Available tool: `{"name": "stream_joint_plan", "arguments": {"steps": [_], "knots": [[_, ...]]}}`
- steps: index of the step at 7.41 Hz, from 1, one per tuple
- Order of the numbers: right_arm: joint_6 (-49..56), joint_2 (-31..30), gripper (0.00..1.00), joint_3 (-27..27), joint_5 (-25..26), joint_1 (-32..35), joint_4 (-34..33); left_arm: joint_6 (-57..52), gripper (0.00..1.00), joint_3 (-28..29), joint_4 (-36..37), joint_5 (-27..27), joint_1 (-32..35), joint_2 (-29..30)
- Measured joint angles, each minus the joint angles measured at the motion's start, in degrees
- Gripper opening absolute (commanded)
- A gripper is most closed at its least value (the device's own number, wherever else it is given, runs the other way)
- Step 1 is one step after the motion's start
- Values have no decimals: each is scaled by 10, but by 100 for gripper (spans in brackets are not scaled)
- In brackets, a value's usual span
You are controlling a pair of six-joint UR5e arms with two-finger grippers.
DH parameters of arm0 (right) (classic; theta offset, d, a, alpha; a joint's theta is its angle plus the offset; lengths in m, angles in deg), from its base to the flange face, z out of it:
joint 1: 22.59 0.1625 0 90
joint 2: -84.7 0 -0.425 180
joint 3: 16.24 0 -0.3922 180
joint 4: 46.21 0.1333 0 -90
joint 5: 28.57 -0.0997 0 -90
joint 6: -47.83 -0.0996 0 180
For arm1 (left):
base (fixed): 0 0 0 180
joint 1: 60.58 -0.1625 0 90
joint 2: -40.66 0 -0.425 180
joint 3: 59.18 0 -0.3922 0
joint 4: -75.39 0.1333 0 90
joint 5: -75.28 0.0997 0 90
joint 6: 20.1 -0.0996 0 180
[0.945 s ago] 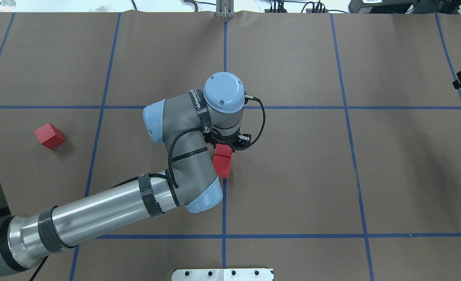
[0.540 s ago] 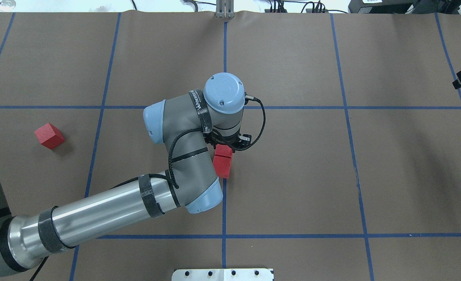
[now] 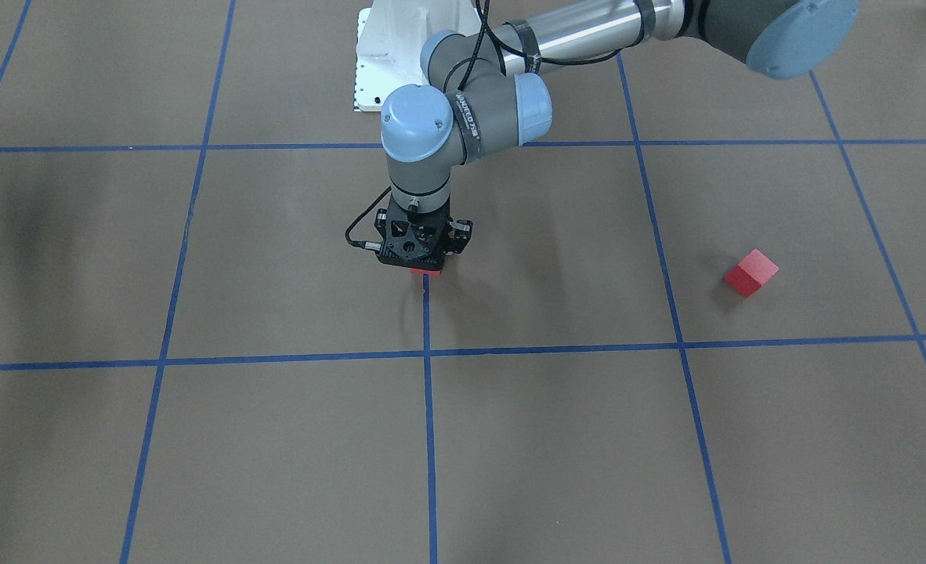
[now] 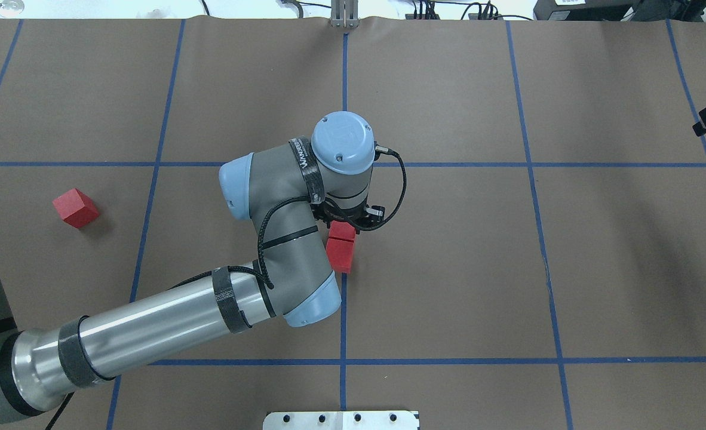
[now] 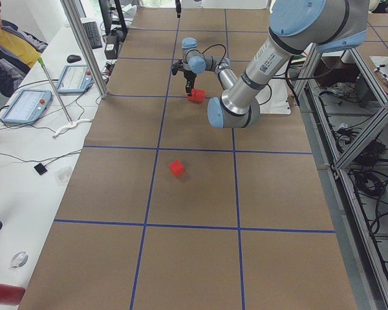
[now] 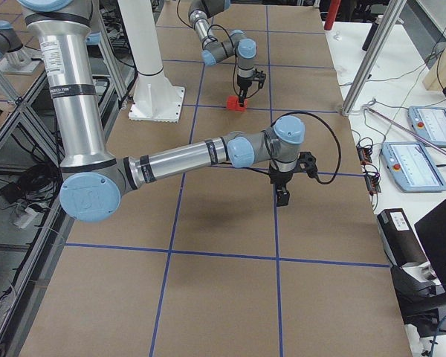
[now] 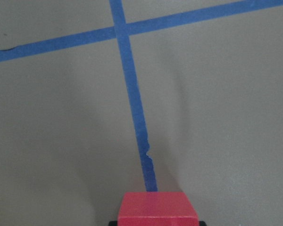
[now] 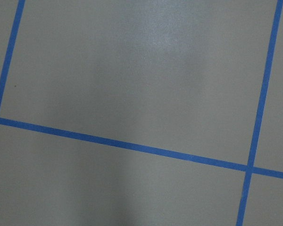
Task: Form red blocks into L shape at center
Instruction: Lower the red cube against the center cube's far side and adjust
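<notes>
1. Left end effector (image 3: 418, 262) points straight down over the center line (image 4: 343, 310). In the wrist view its jaws sit tight against both sides of the far red block (image 4: 342, 230), so it looks clamped on it. The block is low, at or on the counter (image 4: 448, 269); can't tell which.
2. Near red block (image 4: 339, 254) touches the far one on the robot's side. The pair runs along the blue line, long axis near-to-far.
3. Stray red block (image 4: 75, 207) lies well apart to the robot's left of the end effector, past one vertical grid line, turned corner-on to the grid.
4. Judgement: two of three are placed. The L's foot needs the stray one set sideways against one end of the pair, not in line with it.
5. The left arm is nearer the stray block. Right end effector (image 6: 282, 195) hangs over bare counter, well apart; open or closed, can't tell.
</notes>
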Motion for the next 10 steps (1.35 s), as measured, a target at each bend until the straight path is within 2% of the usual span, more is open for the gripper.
{"name": "stream_joint_plan", "arguments": {"steps": [5,8,10], "knots": [[0,1,99,0,0,0,1,-1,50,0,0,1,-1,0],[1,0,99,0,0,0,0,-2,55,0,0,1,-1,0],[1,0,99,-1,0,0,0,-2,63,0,0,1,-2,0]]}}
